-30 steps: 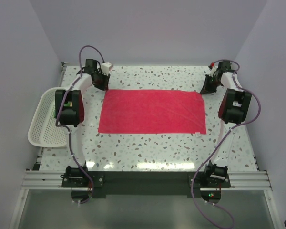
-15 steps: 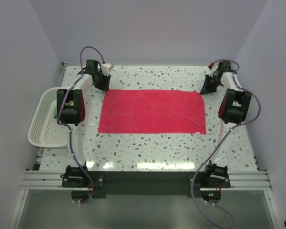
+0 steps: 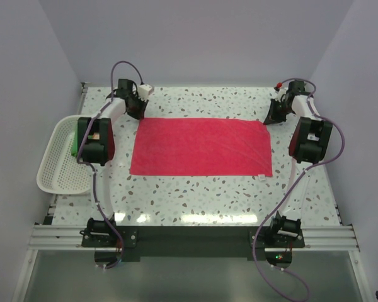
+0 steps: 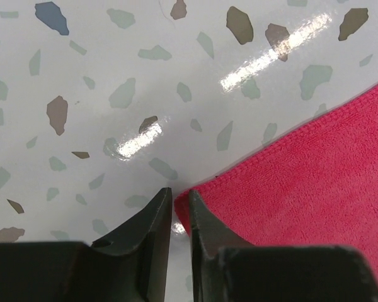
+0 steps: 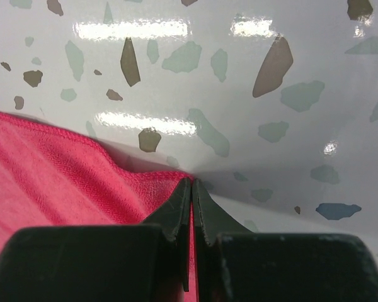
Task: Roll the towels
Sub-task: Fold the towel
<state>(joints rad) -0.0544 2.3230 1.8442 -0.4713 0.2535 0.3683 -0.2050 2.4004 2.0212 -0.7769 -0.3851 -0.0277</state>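
A pink-red towel (image 3: 200,146) lies spread flat in the middle of the table. My left gripper (image 3: 137,113) is down at its far left corner. In the left wrist view the jaws (image 4: 181,201) stand a narrow gap apart, open, with the towel's corner (image 4: 302,182) poking between the tips; one finger (image 4: 205,220) rests over the cloth and the other is on bare table. My right gripper (image 3: 272,117) is at the far right corner, shut (image 5: 193,182) on the towel's edge (image 5: 63,182), with red cloth showing between the pads. A bit of green towel (image 3: 73,149) shows in the basket.
A white mesh basket (image 3: 53,173) sits at the table's left edge, partly behind the left arm. Speckled tabletop (image 3: 195,195) surrounds the towel. Grey walls close in the back and both sides.
The left arm has shifted slightly to the right at the towel's far left corner. The towel and the right arm have not moved.
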